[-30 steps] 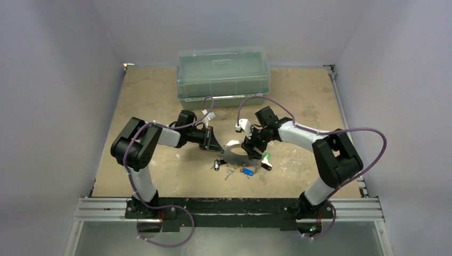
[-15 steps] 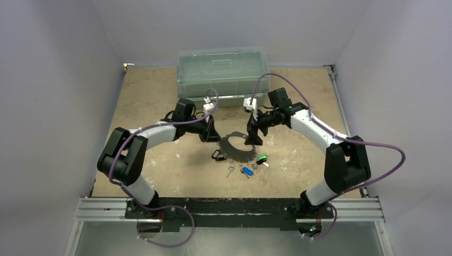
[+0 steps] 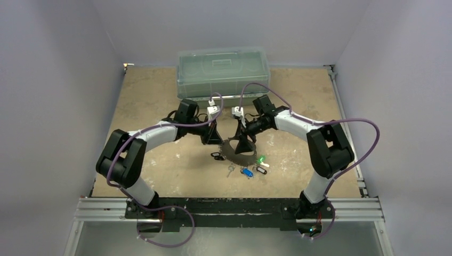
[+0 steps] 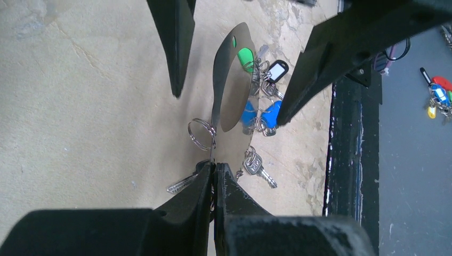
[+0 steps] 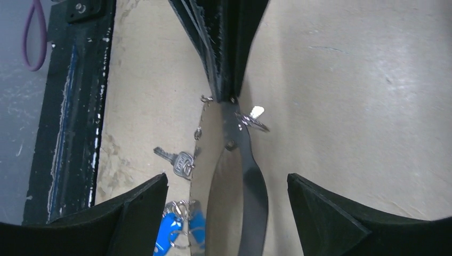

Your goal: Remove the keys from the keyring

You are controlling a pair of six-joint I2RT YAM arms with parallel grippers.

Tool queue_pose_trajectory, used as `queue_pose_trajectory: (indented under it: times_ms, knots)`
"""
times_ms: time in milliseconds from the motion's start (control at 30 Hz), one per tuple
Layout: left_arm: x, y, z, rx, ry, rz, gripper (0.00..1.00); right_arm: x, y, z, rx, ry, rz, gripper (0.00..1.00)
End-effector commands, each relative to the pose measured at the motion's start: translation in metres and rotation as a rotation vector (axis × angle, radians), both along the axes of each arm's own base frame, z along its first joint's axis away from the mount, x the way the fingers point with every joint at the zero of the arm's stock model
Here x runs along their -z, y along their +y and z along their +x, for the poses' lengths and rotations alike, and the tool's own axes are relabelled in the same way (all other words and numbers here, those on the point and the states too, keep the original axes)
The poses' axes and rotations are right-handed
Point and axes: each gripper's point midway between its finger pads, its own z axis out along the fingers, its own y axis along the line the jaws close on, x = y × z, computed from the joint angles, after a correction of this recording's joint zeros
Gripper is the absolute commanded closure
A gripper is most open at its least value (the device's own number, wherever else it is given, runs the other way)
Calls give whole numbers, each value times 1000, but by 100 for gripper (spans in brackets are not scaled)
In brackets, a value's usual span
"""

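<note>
The keyring (image 3: 238,151) is a large shiny grey metal loop held tilted above the tan table. My left gripper (image 3: 214,136) is shut on its left end, seen up close in the left wrist view (image 4: 214,166). My right gripper (image 3: 244,143) is open and straddles the keyring (image 5: 250,184) from the other side, its fingers (image 5: 122,218) apart from it. Keys hang along the loop's near edge: a green one (image 4: 245,56), a black-tagged one (image 4: 276,70), a blue one (image 4: 271,114) and a silver key (image 4: 257,166). A small split ring (image 4: 199,133) hangs near my left fingertips.
A clear lidded plastic box (image 3: 224,74) stands at the back of the table, just behind both grippers. A black rail (image 3: 229,208) runs along the near edge. Another bunch of coloured keys (image 4: 438,98) lies off the table beyond the rail.
My right gripper has swung left and up from near the box and now straddles the keyring, open. My left gripper stays shut on the ring and has risen slightly.
</note>
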Motion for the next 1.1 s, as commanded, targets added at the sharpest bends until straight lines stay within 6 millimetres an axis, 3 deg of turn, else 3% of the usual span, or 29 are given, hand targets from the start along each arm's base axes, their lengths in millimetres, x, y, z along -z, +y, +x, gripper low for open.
queue_pose_trajectory:
  times_ms: [0,333,400,500,533,633,733,833,1067]
  knots:
    - [-31,-12,10,55,-139,-50,100,-16,23,-6,-66,-12,82,18]
    - [-47,-16,15,100,-209,-37,100,-15,29,-27,-137,85,106,57]
    - [-53,-17,14,106,-212,-44,100,-21,29,-28,-129,92,114,71]
    - [-61,-17,13,109,-203,-46,100,-29,29,-30,-109,104,123,100]
    - [-62,-16,11,108,-185,-30,93,-31,28,-30,-101,107,122,100]
    - [-65,-4,12,120,-186,35,51,-40,24,-31,-82,118,125,100]
    - [-79,16,15,102,-204,7,18,-51,18,-30,-65,135,134,100]
    - [-92,40,21,52,-263,-9,13,-62,14,-37,-68,138,138,100]
    - [-70,54,-11,117,-300,0,14,-98,13,-40,-32,85,179,100]
